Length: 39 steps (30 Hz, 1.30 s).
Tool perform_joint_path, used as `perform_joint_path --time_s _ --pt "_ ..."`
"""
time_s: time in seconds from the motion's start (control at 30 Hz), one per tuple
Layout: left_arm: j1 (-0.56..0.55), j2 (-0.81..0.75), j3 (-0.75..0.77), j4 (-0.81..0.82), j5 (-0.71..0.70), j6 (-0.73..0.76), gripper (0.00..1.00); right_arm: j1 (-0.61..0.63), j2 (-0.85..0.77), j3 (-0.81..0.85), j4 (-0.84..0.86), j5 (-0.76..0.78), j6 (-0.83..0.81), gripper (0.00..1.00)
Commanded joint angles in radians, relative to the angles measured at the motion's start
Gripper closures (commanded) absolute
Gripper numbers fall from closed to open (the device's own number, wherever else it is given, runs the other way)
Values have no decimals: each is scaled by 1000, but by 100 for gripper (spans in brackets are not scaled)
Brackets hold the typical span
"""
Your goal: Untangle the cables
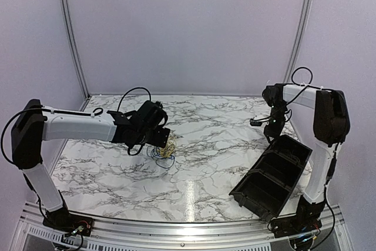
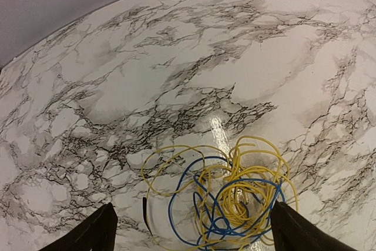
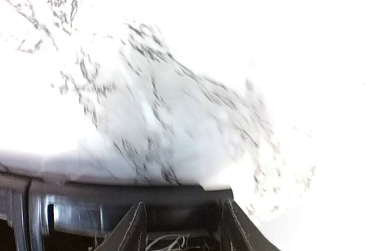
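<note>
The cables (image 2: 235,201) are a tangle of yellow and blue loops lying on the marble table, with a short black wire (image 2: 145,213) at its left side. They also show in the top view (image 1: 164,154) near the table's middle. My left gripper (image 2: 194,236) hovers just above the tangle, open wide, one finger on each side of it and nothing held. In the top view it (image 1: 166,143) is at the tangle's far edge. My right gripper (image 3: 182,230) is open and empty over the far rim of a black tray (image 3: 117,195). Pale wires (image 3: 170,242) show inside the tray between its fingers.
The black compartmented tray (image 1: 273,174) lies tilted at the right front of the table, under my right gripper (image 1: 272,135). The marble table (image 1: 217,139) is bounded by white walls at the back and sides. The right wrist view is blurred.
</note>
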Motion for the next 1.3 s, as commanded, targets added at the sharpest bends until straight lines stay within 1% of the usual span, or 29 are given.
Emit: perform_joint_path --time_s 0.0,0.1,0.27,0.4,0.5,0.57,0.67,0.77,0.87,0.97,1.0,1.03,1.1,1.27 --pt "5 -24 -36 6 -13 -6 6 37 47 28 -69 23 24 55" --pt "4 -36 -50 7 -27 0 6 39 7 64 -78 -6 25 55" --pt "5 -45 -50 6 -59 11 6 41 -121 88 -90 -46 11 55" --pt "19 -73 -57 4 -64 -14 6 41 -218 87 -100 -135 7 55" --pt "50 -91 -77 -2 -29 -66 7 42 -275 70 -64 -278 3 55" --pt "77 -102 -91 -9 14 -98 10 46 -322 29 15 -384 7 54" --pt "119 -110 -107 -11 130 -136 22 68 -400 -59 193 -492 51 54" --pt "136 -109 -109 -11 233 -147 30 110 -459 -151 363 -610 104 54" --pt "138 -96 -94 -6 316 -142 34 170 -495 -255 534 -714 166 55" --pt "137 -69 -58 13 412 -138 35 231 -524 -379 800 -775 291 56" --pt "136 -59 -49 28 446 -135 35 250 -526 -419 863 -789 317 55" --pt "134 -49 -42 47 476 -138 34 276 -518 -434 873 -775 293 56" --pt "132 -26 -32 71 496 -147 31 323 -492 -459 877 -686 258 56" --pt "120 11 -31 137 552 -156 30 329 -473 -538 915 -763 271 56"
